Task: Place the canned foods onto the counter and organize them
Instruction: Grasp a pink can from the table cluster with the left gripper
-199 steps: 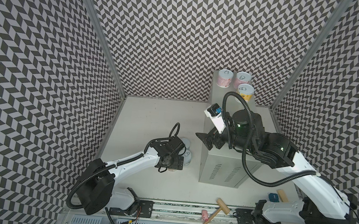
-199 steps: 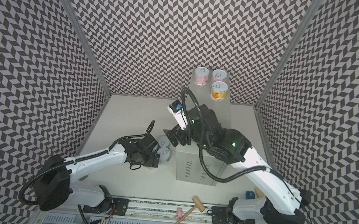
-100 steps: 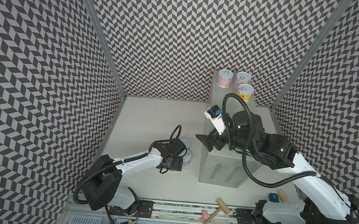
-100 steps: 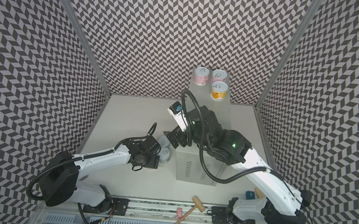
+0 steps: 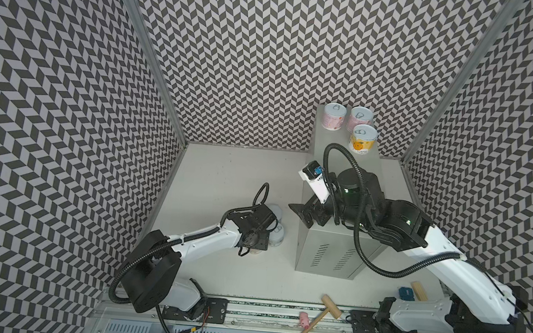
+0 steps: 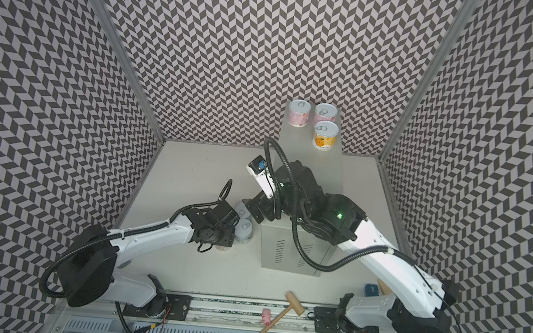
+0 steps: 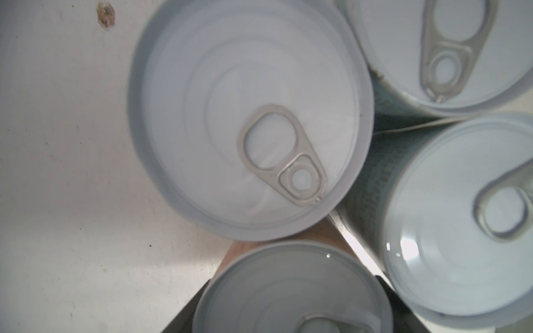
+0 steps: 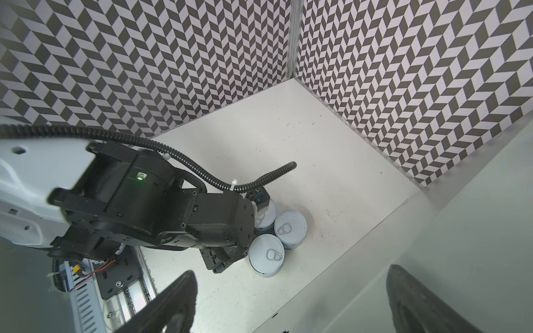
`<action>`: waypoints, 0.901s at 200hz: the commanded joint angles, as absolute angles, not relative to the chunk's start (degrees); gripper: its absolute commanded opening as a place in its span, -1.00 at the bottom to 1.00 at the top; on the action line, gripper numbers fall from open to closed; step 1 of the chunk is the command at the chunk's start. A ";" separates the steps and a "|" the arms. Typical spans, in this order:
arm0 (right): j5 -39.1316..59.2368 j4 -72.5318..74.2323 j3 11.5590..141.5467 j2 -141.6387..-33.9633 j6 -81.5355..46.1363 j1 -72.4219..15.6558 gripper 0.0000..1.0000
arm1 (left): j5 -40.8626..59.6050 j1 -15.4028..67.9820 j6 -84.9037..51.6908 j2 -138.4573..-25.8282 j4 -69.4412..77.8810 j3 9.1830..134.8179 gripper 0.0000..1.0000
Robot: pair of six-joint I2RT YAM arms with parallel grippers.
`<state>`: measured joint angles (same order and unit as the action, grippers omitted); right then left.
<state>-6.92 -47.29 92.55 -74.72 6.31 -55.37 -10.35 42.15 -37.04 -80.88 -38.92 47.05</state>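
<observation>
Four cans [image 7: 251, 121] cluster on the white tabletop [image 7: 57, 173]. The nearest can [image 7: 288, 288] is cut off by the frame edge and pinched by the left gripper [image 5: 253, 242], which has closed since a second ago. Right gripper [image 8: 291, 271], spread wide and empty, hovers slightly lower over the grey cabinet [image 5: 326, 255]. Three cans [image 5: 362, 142] stand at its far end.
</observation>
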 commanded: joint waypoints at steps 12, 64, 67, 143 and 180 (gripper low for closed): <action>-8.33 -42.13 91.41 -74.04 6.57 -55.41 0.99 | -14.24 41.36 -37.88 -76.45 -41.45 49.31 0.18; -10.11 -38.06 87.38 -69.57 7.61 -54.52 0.99 | -16.80 40.18 -33.01 -69.02 -51.07 60.46 0.17; -10.23 -37.67 86.87 -69.22 7.81 -54.36 0.99 | -16.40 40.04 -32.16 -68.94 -51.17 61.19 0.17; -10.63 -35.32 80.90 -57.19 5.67 -46.29 0.99 | -5.78 39.55 -15.88 -67.01 -52.66 83.43 0.19; -7.56 -30.17 72.48 -49.62 10.12 -45.35 0.99 | 1.18 39.73 -10.23 -68.82 -54.01 93.74 0.19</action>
